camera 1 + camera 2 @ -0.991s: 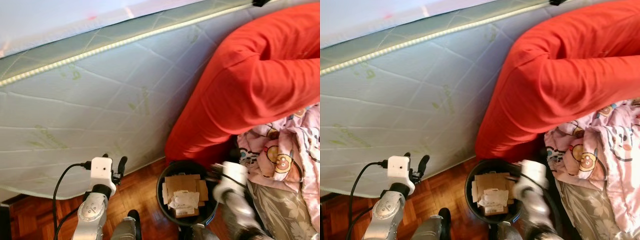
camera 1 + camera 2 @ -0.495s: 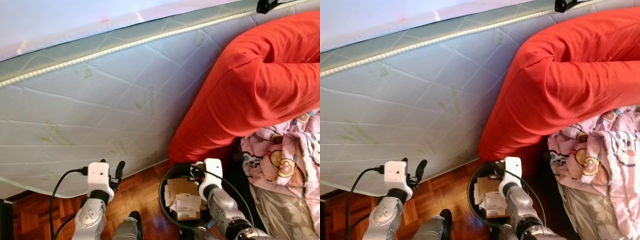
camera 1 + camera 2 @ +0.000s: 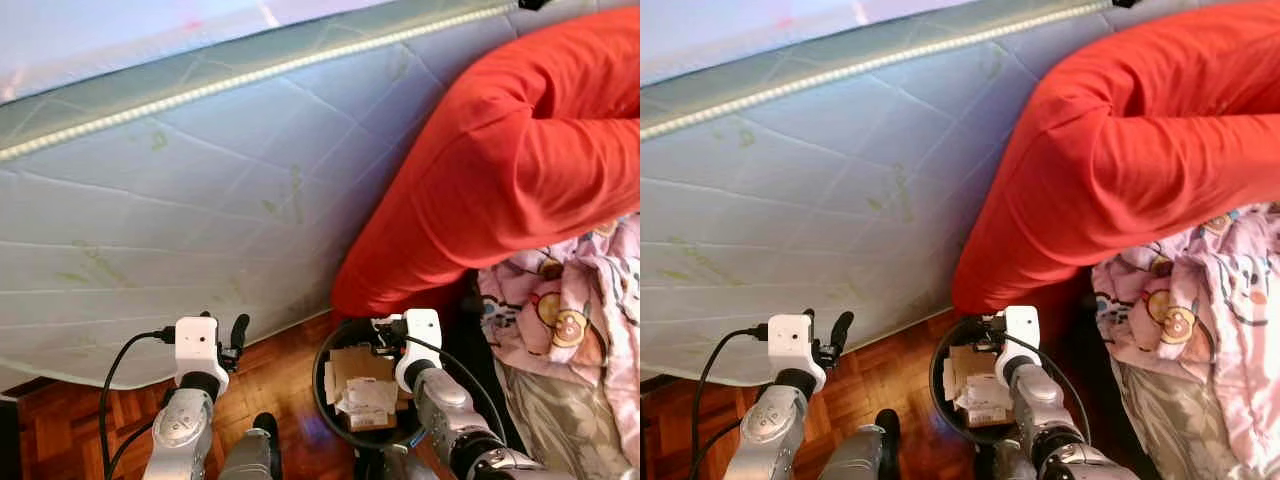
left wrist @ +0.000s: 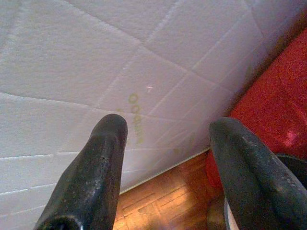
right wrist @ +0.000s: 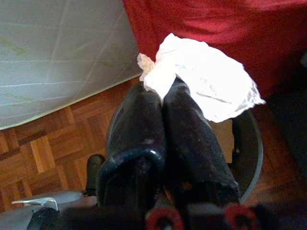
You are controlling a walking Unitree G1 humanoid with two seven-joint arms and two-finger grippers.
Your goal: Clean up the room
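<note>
Over bin [image 3: 330, 370], right pincer [image 5: 165, 98] pinching tissue [image 5: 201, 81]; left pincer [image 4: 165, 143] spread nr mattress [image 3: 200, 200].

Mattress [image 3: 200, 190] print: faint green marks (too blurred to read).
Blanket [image 3: 570, 310] print: cartoon figures, no legible words.

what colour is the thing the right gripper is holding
White: crumpled tissue pinched in the right gripper, clearest in the right wrist view.

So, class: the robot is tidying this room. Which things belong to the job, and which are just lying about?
Job:
- right gripper, shut on white tissue
- black bin holding cardboard

Lying about:
- mattress
- red cushion
- pink blanket
- left gripper, open, idle
</note>
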